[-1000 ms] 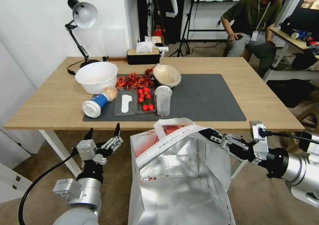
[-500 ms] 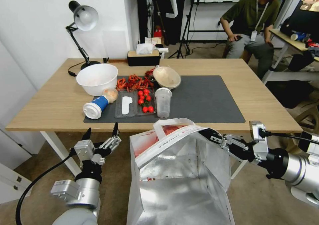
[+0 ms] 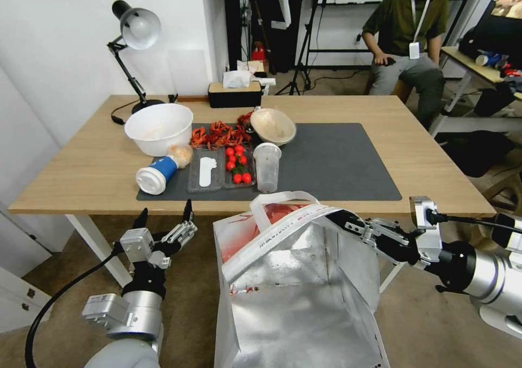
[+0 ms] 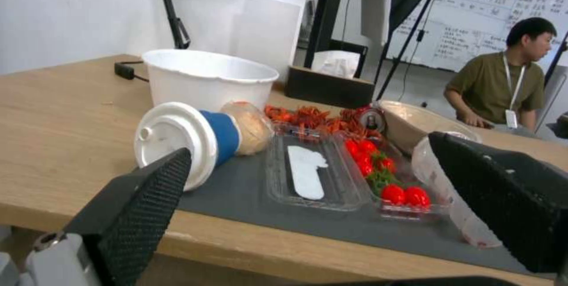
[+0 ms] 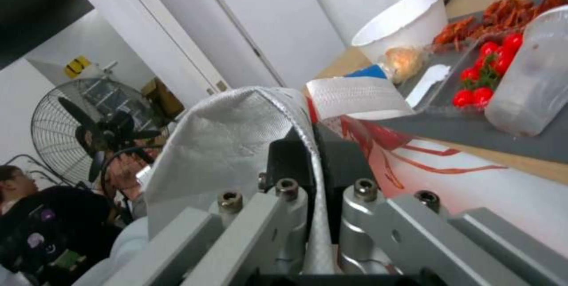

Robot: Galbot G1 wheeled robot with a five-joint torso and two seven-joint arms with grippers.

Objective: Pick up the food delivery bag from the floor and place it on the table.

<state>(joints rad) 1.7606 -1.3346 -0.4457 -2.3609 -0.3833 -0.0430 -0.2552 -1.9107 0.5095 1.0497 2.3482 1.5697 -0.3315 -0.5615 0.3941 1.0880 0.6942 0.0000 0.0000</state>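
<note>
The food delivery bag (image 3: 293, 286), red-and-white with a silver foil lining, hangs open-mouthed just in front of the table's near edge. My right gripper (image 3: 338, 219) is shut on its right rim; in the right wrist view the foil rim (image 5: 237, 144) is pinched between the two fingers. A white strap handle (image 3: 283, 198) loops up at the bag's far side. My left gripper (image 3: 166, 216) stands open to the bag's left, below the table edge, holding nothing. The light-wood table (image 3: 87, 167) carries a dark grey mat (image 3: 337, 161). The floor (image 3: 190, 303) lies below.
On the mat stand a white bowl (image 3: 158, 127), a lying blue cup (image 3: 156, 173), a clear tray of tomatoes (image 3: 237, 164), a plastic cup (image 3: 267, 165), red crayfish (image 3: 218, 133) and a beige bowl (image 3: 273, 125). A lamp (image 3: 133, 36) and tissue box (image 3: 235, 91) sit at the back.
The whole picture shifted slightly, so the camera moved. The bag in my right gripper sits about as high as before against the table edge. My left gripper kept its place.
</note>
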